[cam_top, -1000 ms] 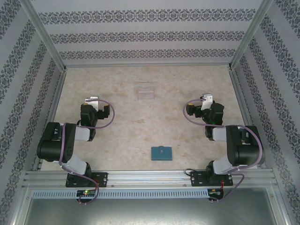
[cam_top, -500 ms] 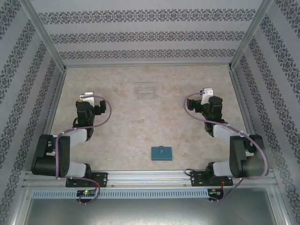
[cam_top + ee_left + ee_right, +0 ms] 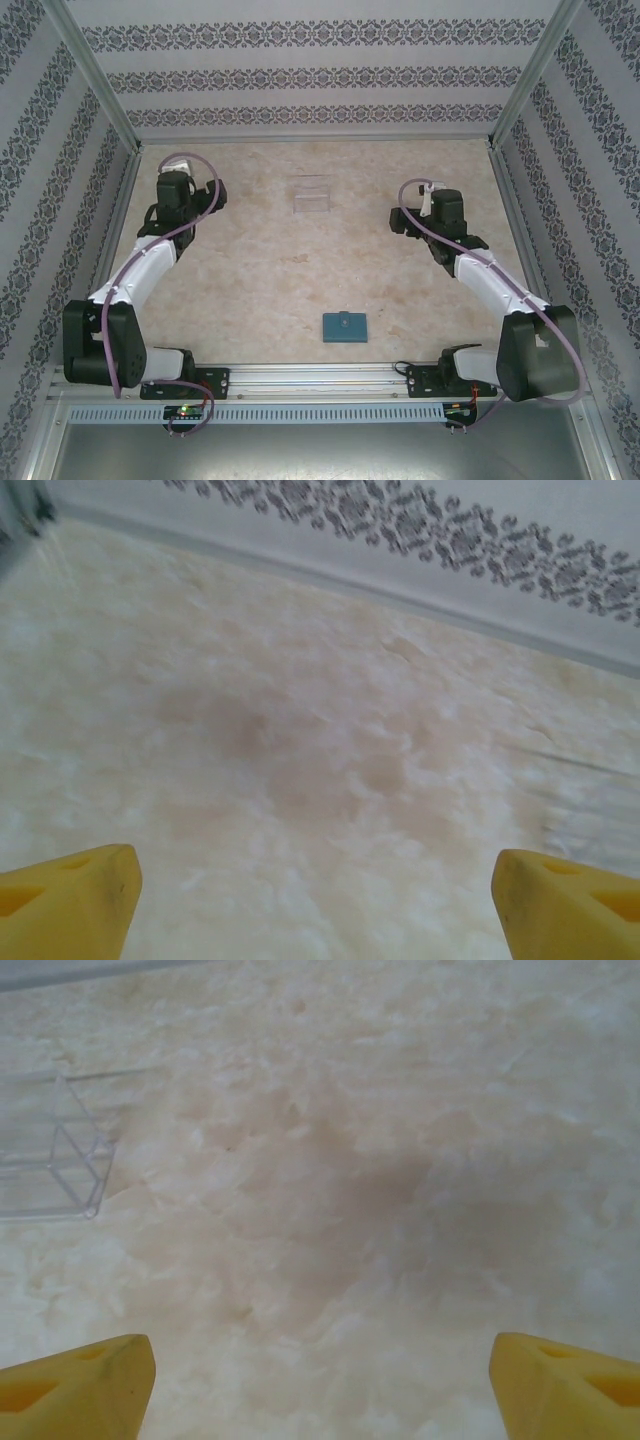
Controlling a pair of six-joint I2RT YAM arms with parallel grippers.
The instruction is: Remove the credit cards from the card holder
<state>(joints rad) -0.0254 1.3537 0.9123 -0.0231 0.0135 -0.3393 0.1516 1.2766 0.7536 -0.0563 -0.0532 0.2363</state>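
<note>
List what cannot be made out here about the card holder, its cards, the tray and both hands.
- card holder: top view, lies shut; its cover hides any credit cards.
- closing tab: top view, too small to tell whether fastened.
- clear tray: right wrist view, cut by the left edge.
- left hand, right hand: wrist views, fingers cut off by the bottom edge.

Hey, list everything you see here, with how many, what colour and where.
Card holder: one, teal, closed, near middle of the table.
Tray: one, clear, far middle.
Table: one, beige marbled, under everything.
Walls: three, white with dark bands, around the table.
Left arm: one, black and white, left side.
Right arm: one, black and white, right side.
Left gripper: one, yellow fingers, open over bare table.
Right gripper: one, yellow fingers, open near the tray.
</note>
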